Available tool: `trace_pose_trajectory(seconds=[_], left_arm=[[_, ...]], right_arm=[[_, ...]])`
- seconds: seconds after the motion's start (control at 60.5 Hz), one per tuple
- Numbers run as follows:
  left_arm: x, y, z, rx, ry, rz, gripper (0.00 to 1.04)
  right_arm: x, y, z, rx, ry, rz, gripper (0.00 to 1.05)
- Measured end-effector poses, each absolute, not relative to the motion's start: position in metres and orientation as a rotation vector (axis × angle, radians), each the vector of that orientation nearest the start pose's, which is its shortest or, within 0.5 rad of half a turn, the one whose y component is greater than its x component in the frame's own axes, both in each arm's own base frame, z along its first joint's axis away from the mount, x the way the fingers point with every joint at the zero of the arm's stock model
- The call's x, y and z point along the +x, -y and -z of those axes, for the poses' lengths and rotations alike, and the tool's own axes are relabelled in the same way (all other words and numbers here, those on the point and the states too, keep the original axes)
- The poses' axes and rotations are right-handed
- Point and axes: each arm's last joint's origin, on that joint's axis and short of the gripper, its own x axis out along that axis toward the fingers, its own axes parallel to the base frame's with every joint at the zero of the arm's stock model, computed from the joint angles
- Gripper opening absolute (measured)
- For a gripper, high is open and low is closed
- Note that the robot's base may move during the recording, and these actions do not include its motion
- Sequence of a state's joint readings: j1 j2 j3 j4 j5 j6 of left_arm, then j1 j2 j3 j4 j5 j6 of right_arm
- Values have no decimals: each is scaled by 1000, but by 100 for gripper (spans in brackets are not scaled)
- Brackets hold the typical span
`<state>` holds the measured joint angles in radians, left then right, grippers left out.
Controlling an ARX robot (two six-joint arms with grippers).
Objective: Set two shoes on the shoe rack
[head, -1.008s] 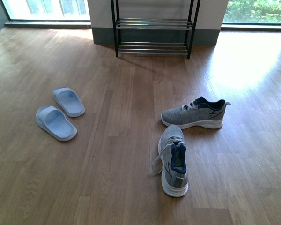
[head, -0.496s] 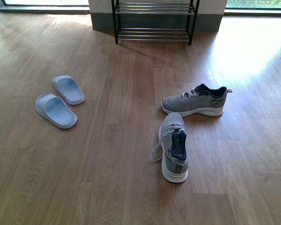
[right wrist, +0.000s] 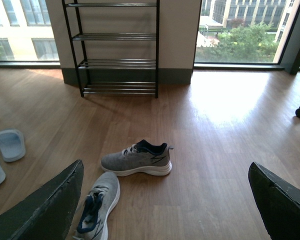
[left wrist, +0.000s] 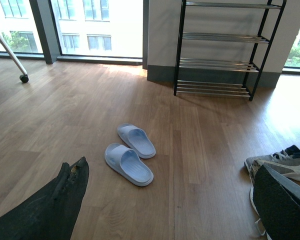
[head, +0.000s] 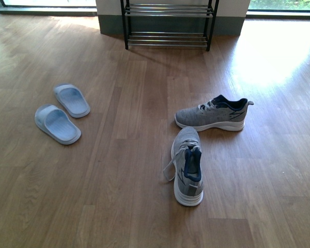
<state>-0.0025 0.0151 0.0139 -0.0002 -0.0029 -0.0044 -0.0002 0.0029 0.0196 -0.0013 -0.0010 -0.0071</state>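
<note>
Two grey sneakers lie on the wooden floor (head: 119,206), right of its middle, neither yet on the rack (head: 168,23). The near shoe (head: 187,166) points toward the floor's far edge with a lace trailing loose at its side. Its toe touches the far shoe (head: 213,113), which lies side-on with its toe to the left. The rack stands at the far edge against the wall, well apart from both, and no shoe sits on the tiers that show. A pair of pale blue slippers (head: 57,123) rests toward the left edge, clear of the path. Neither arm appears in the front view. In the wrist views the left end effector (left wrist: 171,170) and the right end effector (right wrist: 164,177) both hang spread wide, holding nothing. The step in hand looks to be the first pick-up, and the right arm seems better placed, with both shoes in front of it. A sound grasp would likely close across the navy collar or heel, where the shoe is firm. It should stay clear of the loose lace and lift straight, so the other shoe is not nudged.
</note>
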Motion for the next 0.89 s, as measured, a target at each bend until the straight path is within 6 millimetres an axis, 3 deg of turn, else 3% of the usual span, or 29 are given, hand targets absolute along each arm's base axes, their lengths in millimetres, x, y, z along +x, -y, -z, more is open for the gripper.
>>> trace_pose_trajectory(seconds=[0.892], left_arm=[[98, 0, -167, -4, -1, 3, 95]], right_arm=[[97, 0, -170, -7, 15, 3, 96]])
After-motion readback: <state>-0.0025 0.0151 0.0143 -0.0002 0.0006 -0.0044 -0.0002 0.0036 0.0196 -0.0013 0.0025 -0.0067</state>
